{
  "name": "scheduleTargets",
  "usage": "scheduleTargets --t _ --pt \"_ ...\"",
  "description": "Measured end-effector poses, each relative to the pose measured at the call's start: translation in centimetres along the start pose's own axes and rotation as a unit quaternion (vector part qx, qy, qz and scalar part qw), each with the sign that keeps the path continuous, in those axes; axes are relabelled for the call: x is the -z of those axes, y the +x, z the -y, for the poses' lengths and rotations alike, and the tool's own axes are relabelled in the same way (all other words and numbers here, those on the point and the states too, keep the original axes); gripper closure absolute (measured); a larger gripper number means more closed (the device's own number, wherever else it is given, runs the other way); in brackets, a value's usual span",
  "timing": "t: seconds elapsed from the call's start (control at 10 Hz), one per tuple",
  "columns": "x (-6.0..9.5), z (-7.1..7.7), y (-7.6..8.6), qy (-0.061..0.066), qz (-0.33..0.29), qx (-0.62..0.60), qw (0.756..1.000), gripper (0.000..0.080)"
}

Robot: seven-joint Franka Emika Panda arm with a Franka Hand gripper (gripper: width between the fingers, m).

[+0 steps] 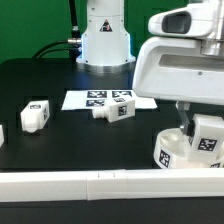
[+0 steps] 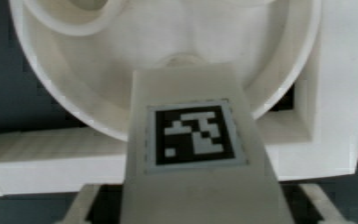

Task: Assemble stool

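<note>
The stool's round white seat lies on the black table at the exterior view's right. My gripper hangs over it, shut on a white block leg that stands upright against the seat's rim. In the wrist view the held leg shows its square tag, with the seat and its hollow behind it. The gripper has a finger on each side of the leg. Another leg lies on its side near the marker board, and one more lies at the left.
The marker board lies flat at the middle back, in front of the robot's base. A long white rail runs along the table's front edge. A further white part shows at the far left edge.
</note>
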State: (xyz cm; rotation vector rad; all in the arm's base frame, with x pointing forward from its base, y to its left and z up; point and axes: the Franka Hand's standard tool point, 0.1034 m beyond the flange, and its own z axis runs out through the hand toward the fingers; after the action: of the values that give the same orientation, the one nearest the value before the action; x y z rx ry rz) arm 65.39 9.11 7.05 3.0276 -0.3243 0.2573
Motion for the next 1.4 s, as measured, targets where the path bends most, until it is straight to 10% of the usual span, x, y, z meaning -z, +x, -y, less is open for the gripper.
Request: scheduleTargets --t 0.5,0.9,1.4 --pt "-0.5 -3.0 0.5 0.025 0.024 -0.268 0.963 0.0456" --pt "-0.7 -3.4 0.0 0.011 0.038 -0.367 0.929 0.0456" --pt "-0.7 -5.0 -1.7 -0.025 0.024 -0.593 0.805 0.0456"
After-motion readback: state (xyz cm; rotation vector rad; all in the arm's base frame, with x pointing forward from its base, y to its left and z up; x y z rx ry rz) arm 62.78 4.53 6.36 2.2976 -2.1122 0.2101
